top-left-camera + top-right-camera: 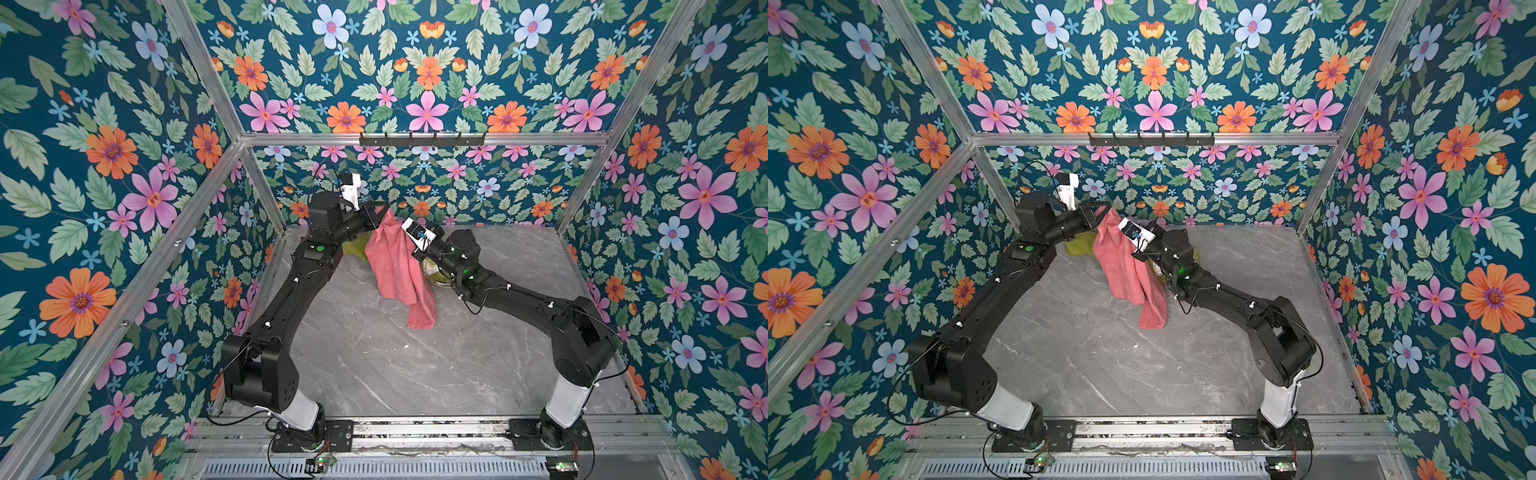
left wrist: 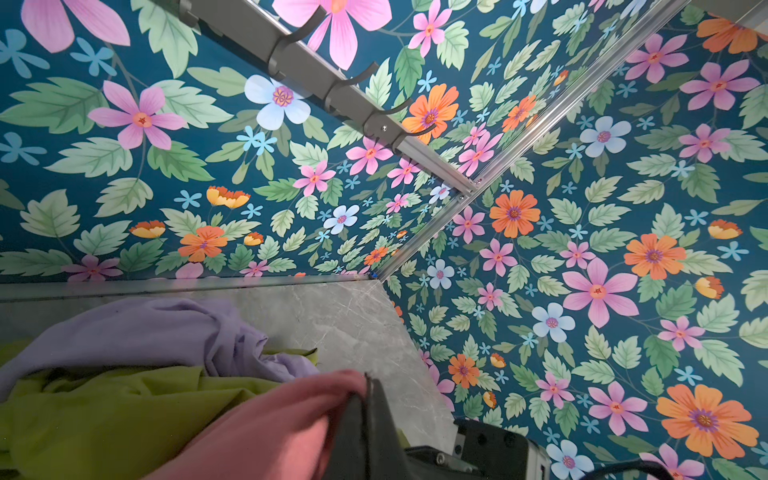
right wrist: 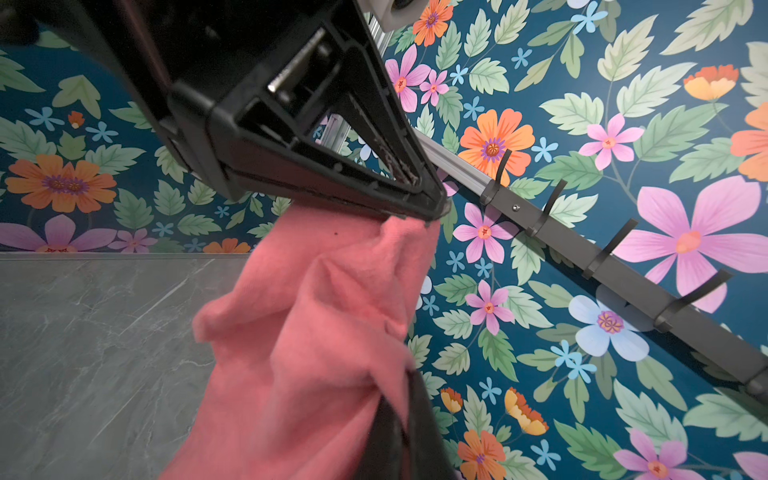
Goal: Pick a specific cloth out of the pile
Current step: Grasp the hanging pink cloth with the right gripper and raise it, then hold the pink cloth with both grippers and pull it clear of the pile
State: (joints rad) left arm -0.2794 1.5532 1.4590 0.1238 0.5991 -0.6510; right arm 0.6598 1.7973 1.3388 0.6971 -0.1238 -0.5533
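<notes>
Right wrist view: cloth [image 3: 316, 324] hangs in the air. Left gripper [image 3: 430, 208] has its jaws closed tight on a small fold at the top edge. Right gripper [image 3: 405, 399] is also clamped on the cloth, lower down on a bunched side fold. The two grippers are very near each other.

In both top views the cloth drapes down in front of the pile [image 2: 124, 374]. I can't tell if its low end touches the table [image 1: 415, 374]. In the left wrist view the lilac cloth [image 2: 145, 328] and green cloth [image 2: 104, 415] lie heaped at the back of the table.

Risks, my guess:
- Both grips bite only thin folds, so the soft fabric could slide out if the arms pull apart or jerk.
- The grippers are close enough to knock together.
- The trailing end might brush the pile and drag the green cloth along.
- If one jaw lets go early, the cloth swings and may drop back onto the heap.
</notes>
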